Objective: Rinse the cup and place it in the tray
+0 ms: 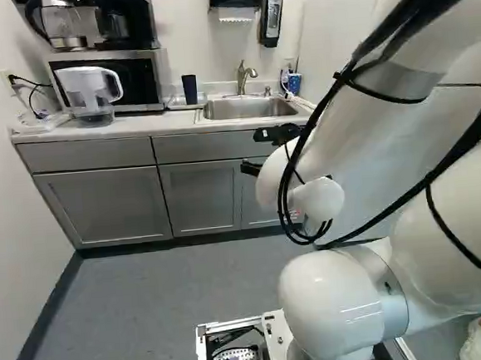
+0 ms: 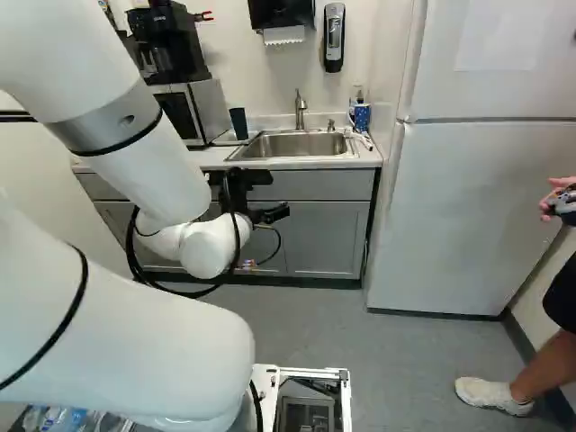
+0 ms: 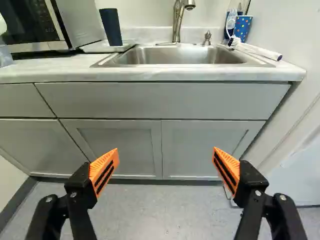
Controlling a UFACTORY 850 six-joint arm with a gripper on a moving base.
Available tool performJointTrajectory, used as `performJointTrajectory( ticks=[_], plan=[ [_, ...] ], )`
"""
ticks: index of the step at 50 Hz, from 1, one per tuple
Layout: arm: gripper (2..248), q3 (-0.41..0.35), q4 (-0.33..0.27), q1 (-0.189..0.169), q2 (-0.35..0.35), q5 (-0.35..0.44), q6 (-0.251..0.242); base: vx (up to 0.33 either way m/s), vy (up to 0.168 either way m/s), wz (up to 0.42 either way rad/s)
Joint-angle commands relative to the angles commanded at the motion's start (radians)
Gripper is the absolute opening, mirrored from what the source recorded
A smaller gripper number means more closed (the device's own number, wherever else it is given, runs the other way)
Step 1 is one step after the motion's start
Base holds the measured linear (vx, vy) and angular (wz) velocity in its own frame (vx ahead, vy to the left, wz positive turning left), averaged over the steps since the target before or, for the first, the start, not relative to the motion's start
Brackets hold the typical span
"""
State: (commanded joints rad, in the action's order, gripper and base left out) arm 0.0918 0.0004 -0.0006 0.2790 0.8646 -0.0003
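Observation:
My gripper (image 2: pixel 270 214) hangs before the sink cabinets, below counter height, in the right base view. In the wrist view the gripper (image 3: pixel 166 155) stands wide open, nothing between its orange pads. Ahead and above, a dark cup (image 3: pixel 111 27) stands at the back of the counter, on or against a low white tray (image 3: pixel 98 47) beside the sink. The left base view shows the same dark cup (image 1: pixel 190 89) left of the sink basin (image 1: pixel 250 107). A blue dotted cup (image 3: pixel 243 27) stands in the far corner across the basin. The faucet (image 3: pixel 177 20) rises behind the basin.
A white-handled brush (image 3: pixel 257 51) lies by the basin's edge. A microwave (image 1: pixel 116 77) and a water pitcher (image 1: pixel 90 93) stand farther along the counter. The fridge (image 2: pixel 459 216) flanks the counter. A person stands at the right of the right base view.

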Motion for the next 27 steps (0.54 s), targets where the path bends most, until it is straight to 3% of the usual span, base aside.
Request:
performJointTrajectory(
  ticks=[27],
  plan=[
    [247, -0.005, 0.000, 0.001, 0.000, 0.008, 0.000, 0.000, 0.000, 0.000]
  ],
)
